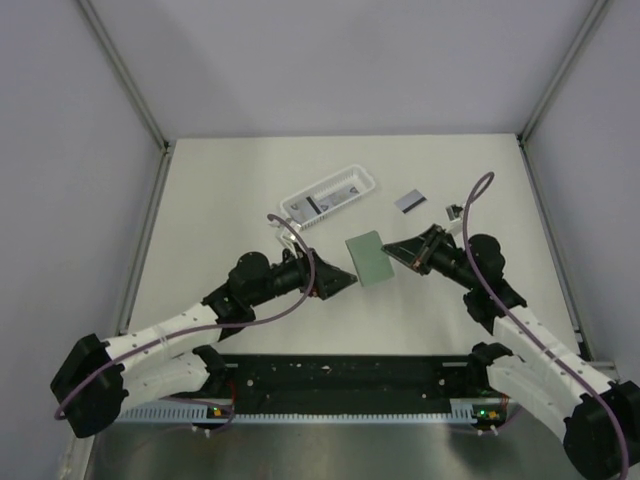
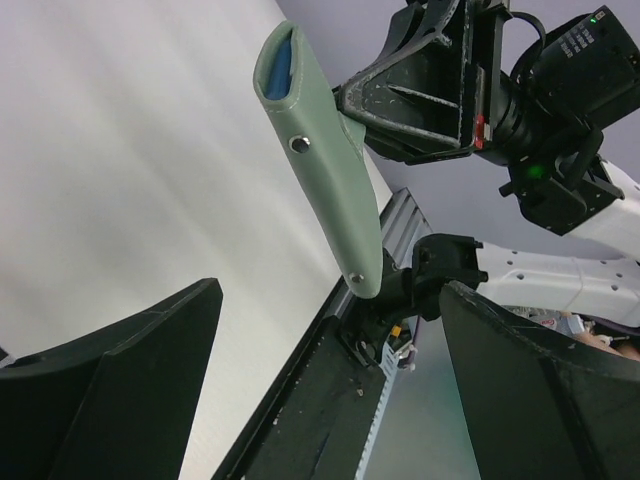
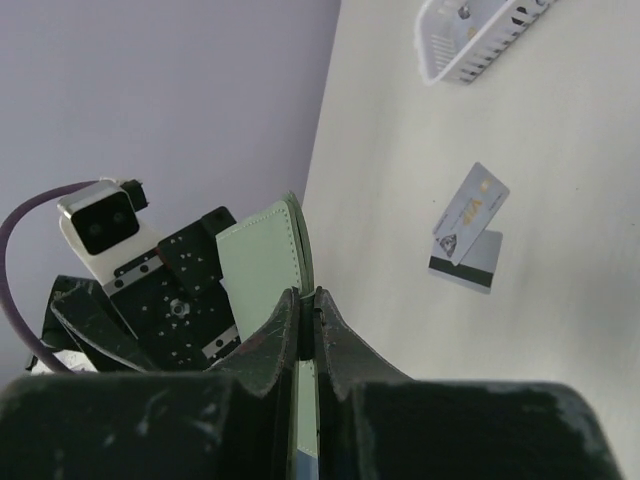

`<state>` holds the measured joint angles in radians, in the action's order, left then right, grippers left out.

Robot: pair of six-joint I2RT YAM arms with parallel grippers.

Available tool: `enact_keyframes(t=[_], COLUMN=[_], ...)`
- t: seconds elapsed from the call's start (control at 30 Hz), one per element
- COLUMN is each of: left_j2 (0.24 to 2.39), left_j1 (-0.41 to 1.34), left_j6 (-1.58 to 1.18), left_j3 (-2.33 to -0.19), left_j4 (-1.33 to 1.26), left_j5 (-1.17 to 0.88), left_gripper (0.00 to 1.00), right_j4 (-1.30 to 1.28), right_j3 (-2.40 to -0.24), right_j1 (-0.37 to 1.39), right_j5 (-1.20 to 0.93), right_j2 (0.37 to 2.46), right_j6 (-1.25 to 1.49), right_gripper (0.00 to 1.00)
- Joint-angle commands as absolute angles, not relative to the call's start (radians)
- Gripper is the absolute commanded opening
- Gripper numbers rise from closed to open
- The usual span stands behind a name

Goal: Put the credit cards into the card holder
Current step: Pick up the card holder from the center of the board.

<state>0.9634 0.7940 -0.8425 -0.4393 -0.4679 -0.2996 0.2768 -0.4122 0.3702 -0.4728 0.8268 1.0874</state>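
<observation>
Now right jaws pinch card holder (image 1: 366, 259), long axis running far-to-near; left jaws spread.

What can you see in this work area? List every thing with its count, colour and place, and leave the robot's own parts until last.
Flat sage-green rectangular card holder: one, green with a blue inside, mid-table, held by one edge.
Thin light-grey credit cards: two, grey with a black stripe, overlapping on the table right of the basket; at least one more seems to lie in the basket.
White slotted plastic basket: one, white, on the table behind the card holder.
Table: one, off-white, under everything.
Right gripper: one, black, shut on the card holder's right edge.
Left gripper: one, black, open, close to the card holder's left side.
</observation>
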Motion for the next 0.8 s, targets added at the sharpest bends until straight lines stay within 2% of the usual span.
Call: enact_keyframes(t=[0.0,0.13,0.2,0.33,0.4,0.47,0.5,0.53,0.57,0.63,0.7,0.77], left_j2=[1.003,1.037,1.054,1.095,1.106,1.111,1.111,1.109,1.106,1.077,1.028,0.98], left_j1=[0.857,0.882,0.893,0.903,0.91,0.913,0.914,0.914,0.916,0.922,0.948,1.018], left_j6=[-0.813,-0.818,-0.812,-0.802,-0.795,-0.79,-0.788,-0.779,-0.763,-0.706,-0.596,-0.432], left_j3=[-0.525,-0.549,-0.567,-0.6,-0.607,-0.611,-0.614,-0.614,-0.617,-0.629,-0.666,-0.711], left_j4=[-0.531,-0.558,-0.555,-0.543,-0.538,-0.537,-0.534,-0.531,-0.531,-0.497,-0.381,-0.182], left_j5=[-0.2,-0.172,-0.161,-0.155,-0.156,-0.163,-0.167,-0.176,-0.192,-0.215,-0.175,-0.033], left_gripper=[0.96,0.95,0.91,0.58,0.31,0.09,0.0,0.0,0.0,0.0,0.0,0.0], right_j4=[0.302,0.264,0.261,0.256,0.236,0.21,0.201,0.192,0.164,0.053,-0.071,-0.167], right_j3=[-0.446,-0.442,-0.434,-0.425,-0.426,-0.433,-0.436,-0.443,-0.457,-0.521,-0.595,-0.665], right_j1=[0.408,0.426,0.433,0.443,0.445,0.446,0.446,0.446,0.446,0.445,0.445,0.445], right_j5=[-0.44,-0.431,-0.43,-0.43,-0.431,-0.439,-0.446,-0.457,-0.462,-0.45,-0.433,-0.431], right_j2=[0.781,0.744,0.726,0.69,0.667,0.649,0.641,0.635,0.626,0.603,0.577,0.565], right_j6=[1.17,1.172,1.178,1.189,1.186,1.181,1.175,1.167,1.148,1.073,1.007,0.968], right_gripper=[0.0,0.0,0.0,0.0,0.0,0.0,0.0,0.0,0.1,0.38,0.54,0.62])
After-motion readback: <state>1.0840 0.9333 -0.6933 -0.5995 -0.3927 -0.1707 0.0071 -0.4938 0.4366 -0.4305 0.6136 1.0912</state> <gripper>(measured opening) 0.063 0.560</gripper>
